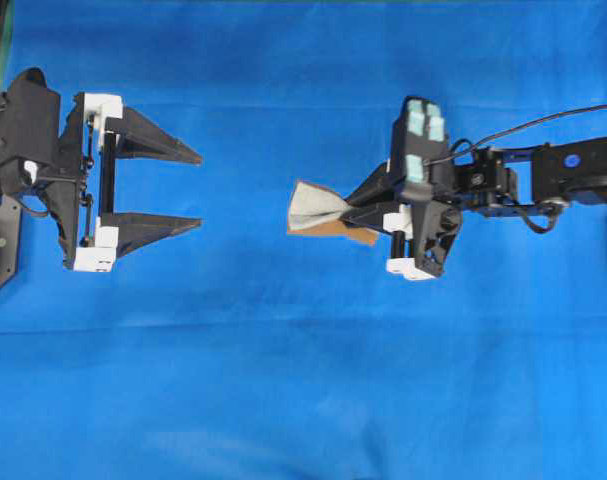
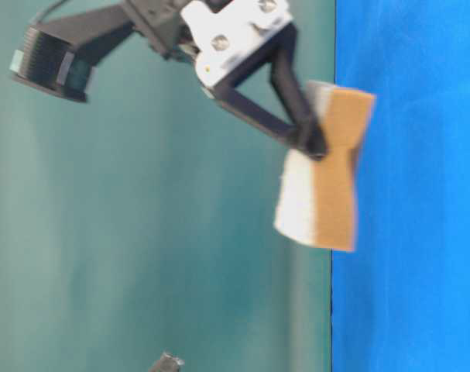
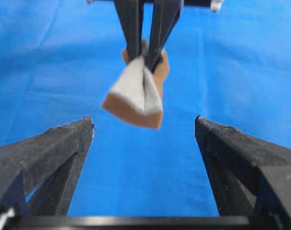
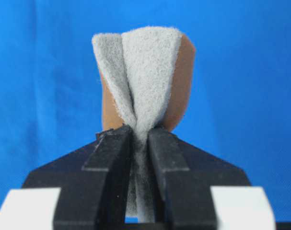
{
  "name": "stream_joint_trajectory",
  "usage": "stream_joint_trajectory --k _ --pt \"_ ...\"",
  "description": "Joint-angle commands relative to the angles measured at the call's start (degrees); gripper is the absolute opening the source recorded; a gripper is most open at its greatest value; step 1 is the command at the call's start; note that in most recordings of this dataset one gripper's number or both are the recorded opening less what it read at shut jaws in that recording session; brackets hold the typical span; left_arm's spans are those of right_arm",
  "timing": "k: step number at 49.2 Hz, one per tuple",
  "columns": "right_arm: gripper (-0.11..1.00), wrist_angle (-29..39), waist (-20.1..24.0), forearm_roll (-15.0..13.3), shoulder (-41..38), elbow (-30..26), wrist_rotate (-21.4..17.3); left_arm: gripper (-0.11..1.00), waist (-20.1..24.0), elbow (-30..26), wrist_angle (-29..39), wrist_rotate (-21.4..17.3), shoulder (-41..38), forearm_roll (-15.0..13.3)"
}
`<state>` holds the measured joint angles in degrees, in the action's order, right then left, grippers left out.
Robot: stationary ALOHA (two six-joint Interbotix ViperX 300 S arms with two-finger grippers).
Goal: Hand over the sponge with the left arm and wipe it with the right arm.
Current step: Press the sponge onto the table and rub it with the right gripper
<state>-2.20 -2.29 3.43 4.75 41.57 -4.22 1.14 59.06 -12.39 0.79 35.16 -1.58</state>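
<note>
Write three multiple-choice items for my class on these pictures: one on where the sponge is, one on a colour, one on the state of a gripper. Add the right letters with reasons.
1. Where is the sponge?
A. in the right gripper
B. in the left gripper
C. lying flat on the cloth

2. What colour is the sponge's thin backing layer?
A. green
B. orange-brown
C. black

3. How does the left gripper stand?
A. shut on the sponge
B. shut on nothing
C. open, holding nothing

Answers:
1 A, the taped arm's fingers pinch it at its middle.
2 B, the table-level view shows that face.
3 C, its fingers stand wide apart, away from the sponge.
</note>
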Motion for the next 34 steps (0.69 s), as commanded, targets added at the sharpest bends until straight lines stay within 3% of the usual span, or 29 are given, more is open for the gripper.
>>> stream_joint_trajectory --k 1,20,34 --pt "0.17 -1.05 0.09 -0.18 -1.41 -0.53 0.0 0.83 -0.18 -0.7 -0.62 -0.09 0.09 0.0" --pt "0.17 -5.89 1.76 -0.18 -13.54 -1.14 -0.09 0.83 -0.18 -0.35 -0.62 -0.09 0.09 0.0" --pt "0.17 -6.33 0.88 -0.18 -15.64 -1.23 0.18 0.83 -0.18 -0.18 -0.62 -0.09 0.09 0.0"
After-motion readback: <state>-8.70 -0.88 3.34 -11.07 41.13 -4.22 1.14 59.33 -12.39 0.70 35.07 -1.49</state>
